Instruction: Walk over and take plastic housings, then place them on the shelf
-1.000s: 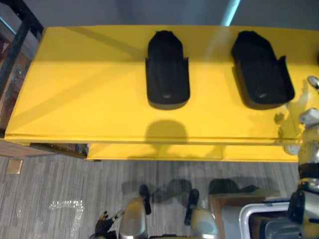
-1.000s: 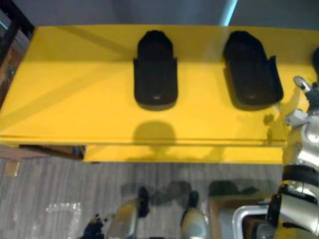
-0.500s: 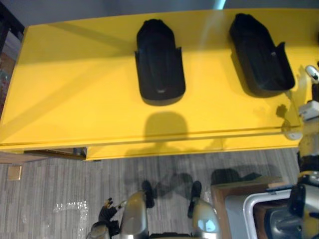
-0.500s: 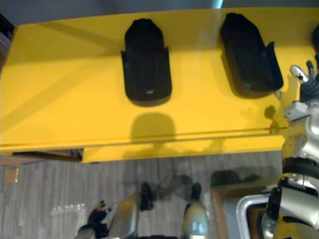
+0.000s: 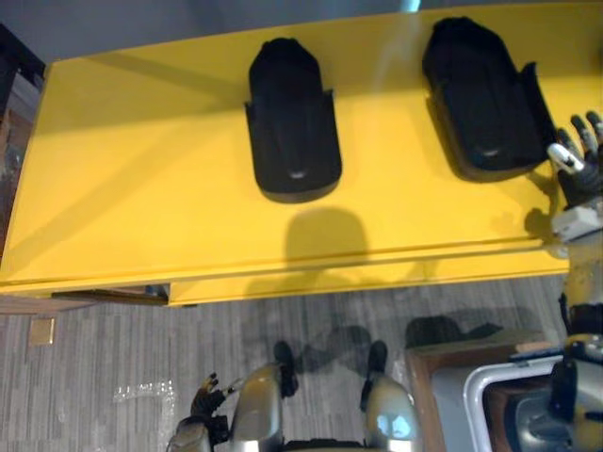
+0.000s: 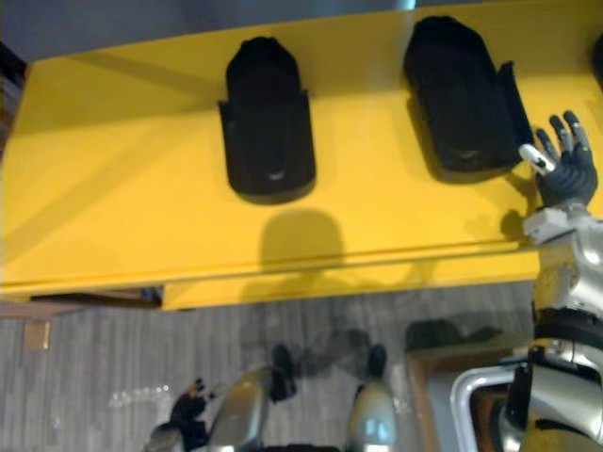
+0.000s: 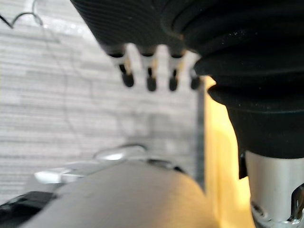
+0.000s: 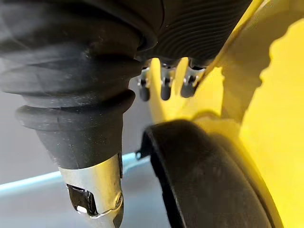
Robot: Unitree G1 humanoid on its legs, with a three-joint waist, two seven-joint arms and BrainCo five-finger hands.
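1. The left housing (image 5: 292, 122) is lying near the middle of the yellow shelf top (image 5: 141, 188), lengthwise away from the robot.
2. The right housing (image 5: 485, 99) is lying on the same surface toward the robot's right. It is well apart from the first and turned slightly askew.
3. The right hand (image 6: 565, 174) is hovering just beside the right housing's near right corner. Its fingers are standing straight and spread, gripping nothing. Whether it is touching the housing cannot be told.
4. The left hand (image 5: 203, 405) is hanging low over the grey floor (image 5: 113, 348). Its fingers (image 7: 149, 76) are resting relaxed and straight, holding nothing.
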